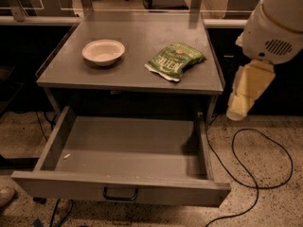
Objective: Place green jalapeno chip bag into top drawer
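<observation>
The green jalapeno chip bag lies flat on the right half of the grey tabletop, white lettering up. The top drawer under the tabletop is pulled out towards me, with a dark pull handle at the centre of its front panel. Its inside holds only a few small specks. My gripper hangs off the white arm at the right, pointing down beside the table's right edge, apart from the bag and higher than the tabletop.
A cream bowl sits on the left of the tabletop. A black cable loops over the speckled floor at the right of the drawer. A rail and chair legs stand behind the table.
</observation>
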Robot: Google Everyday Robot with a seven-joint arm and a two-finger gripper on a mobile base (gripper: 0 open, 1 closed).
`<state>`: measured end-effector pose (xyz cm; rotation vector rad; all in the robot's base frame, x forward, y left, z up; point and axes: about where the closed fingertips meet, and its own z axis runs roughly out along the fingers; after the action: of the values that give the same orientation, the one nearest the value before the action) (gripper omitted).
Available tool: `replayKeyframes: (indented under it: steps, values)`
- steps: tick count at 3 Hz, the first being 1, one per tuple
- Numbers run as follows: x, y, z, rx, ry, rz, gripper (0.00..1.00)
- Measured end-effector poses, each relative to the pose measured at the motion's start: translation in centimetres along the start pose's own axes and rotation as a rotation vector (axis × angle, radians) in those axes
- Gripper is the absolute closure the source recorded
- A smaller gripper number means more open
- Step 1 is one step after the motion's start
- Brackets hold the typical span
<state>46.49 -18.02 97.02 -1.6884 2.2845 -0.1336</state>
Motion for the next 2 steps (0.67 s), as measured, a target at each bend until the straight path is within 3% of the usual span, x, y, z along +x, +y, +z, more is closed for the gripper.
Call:
replayKeyframes:
  steps: [2]
  values:
    - [-2.9,-2.8,4.3,-0.014,0.12,0.118,0.0]
